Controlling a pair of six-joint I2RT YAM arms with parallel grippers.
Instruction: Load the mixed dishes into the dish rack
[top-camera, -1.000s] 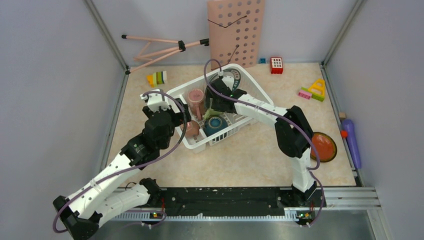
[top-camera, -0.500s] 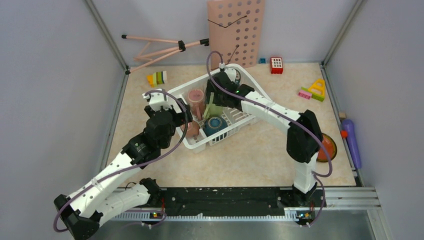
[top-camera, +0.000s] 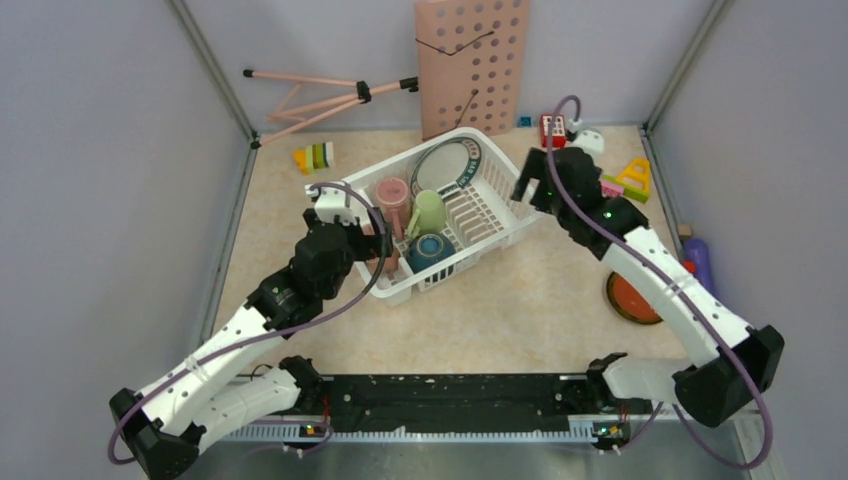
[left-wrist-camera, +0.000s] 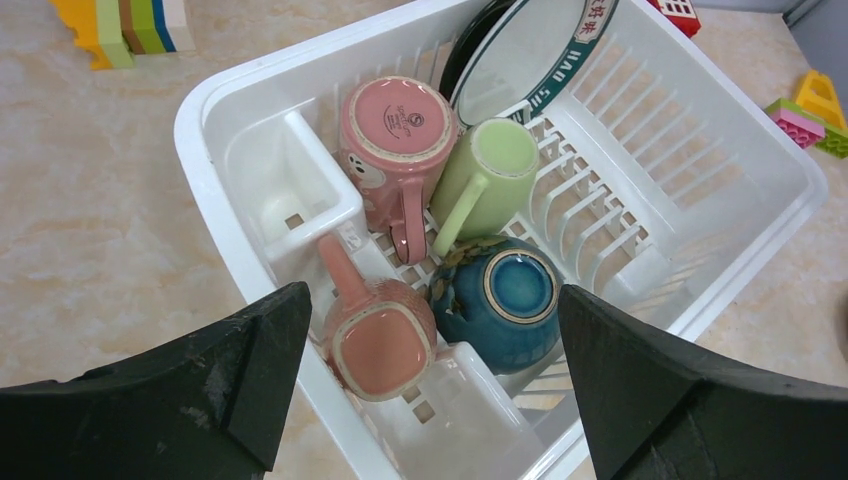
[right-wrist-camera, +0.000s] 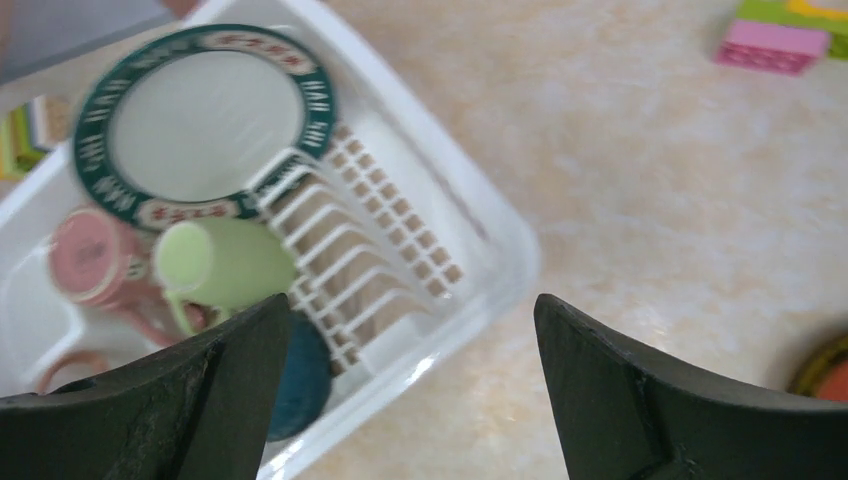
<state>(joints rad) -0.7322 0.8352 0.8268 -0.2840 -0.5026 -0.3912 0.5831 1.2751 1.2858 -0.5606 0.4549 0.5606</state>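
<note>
Orange plate half hidden behind right arm; left gripper, right gripper both agape, empty.

Noting dish rack mid-table, sitting askew. Finding large plate standing on edge at its far end, mug just before that, first cup lying left of the mug. Seeing bowl nearer still, second cup just left of it. Spotting small plate lying on the table, well right of the rack.
</note>
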